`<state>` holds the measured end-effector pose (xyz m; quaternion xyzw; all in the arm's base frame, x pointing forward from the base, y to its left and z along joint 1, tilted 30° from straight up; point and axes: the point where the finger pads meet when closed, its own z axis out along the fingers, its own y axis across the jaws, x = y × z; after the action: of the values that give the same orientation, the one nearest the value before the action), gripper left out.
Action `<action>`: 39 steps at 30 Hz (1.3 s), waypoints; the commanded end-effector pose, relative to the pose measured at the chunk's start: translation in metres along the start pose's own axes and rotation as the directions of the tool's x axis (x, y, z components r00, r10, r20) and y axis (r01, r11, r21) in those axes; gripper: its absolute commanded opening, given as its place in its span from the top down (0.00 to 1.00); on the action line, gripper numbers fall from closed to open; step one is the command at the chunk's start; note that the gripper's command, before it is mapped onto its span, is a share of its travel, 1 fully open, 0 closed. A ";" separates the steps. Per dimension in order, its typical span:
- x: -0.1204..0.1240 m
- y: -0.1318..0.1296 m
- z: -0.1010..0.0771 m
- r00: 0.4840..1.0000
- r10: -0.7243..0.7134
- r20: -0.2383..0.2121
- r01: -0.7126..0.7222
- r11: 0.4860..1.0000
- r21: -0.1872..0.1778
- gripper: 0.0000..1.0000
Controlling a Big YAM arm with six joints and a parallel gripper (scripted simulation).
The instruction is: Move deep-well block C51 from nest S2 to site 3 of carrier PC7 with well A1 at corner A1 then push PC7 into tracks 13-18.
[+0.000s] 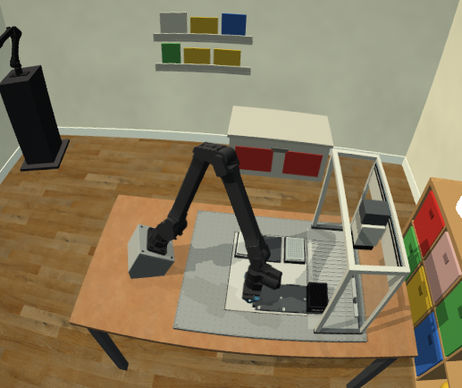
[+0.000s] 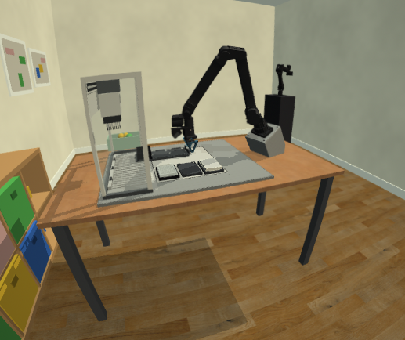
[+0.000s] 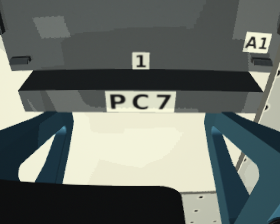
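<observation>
You are in the push step. The deep-well block C51 (image 1: 317,297) already stands on the plate carrier PC7 (image 1: 285,300) at the far end from the handle, which should be site 3; whether it sits fully down, with A1 at the marked corner, cannot be confirmed from these views. The middle nest S2 (image 2: 189,168) shows only a dark, flat surface.

The gripper (image 3: 140,137) is low on the apron, directly behind the carrier's handle bar (image 3: 140,82), above the label PC7. Its blue fingers are spread wide with nothing between them, and they are up against the near face of the handle without clamping it. Site 1 (image 3: 140,60) is bare.

In the top view the block end of the carrier has reached the front of the rails (image 1: 330,264). No lit lamp can be made out behind the tracks.

Next move: drive the carrier straight along its length into tracks 13-18. Keep the push square, so that the carrier stays down in the tracks and off the ribs. Continue to the stop, then check for the lamp.
</observation>
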<state>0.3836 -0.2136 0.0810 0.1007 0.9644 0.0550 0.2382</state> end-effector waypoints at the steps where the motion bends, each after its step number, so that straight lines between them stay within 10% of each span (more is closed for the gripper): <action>1: -0.044 -0.003 -0.012 0.997 -0.037 0.072 0.036 0.999 0.018 0.20; 39: -0.077 -0.001 -0.015 0.996 -0.041 0.073 0.040 0.999 0.018 0.20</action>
<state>0.4138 -0.2220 0.0980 0.0985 0.9642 0.0537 0.2401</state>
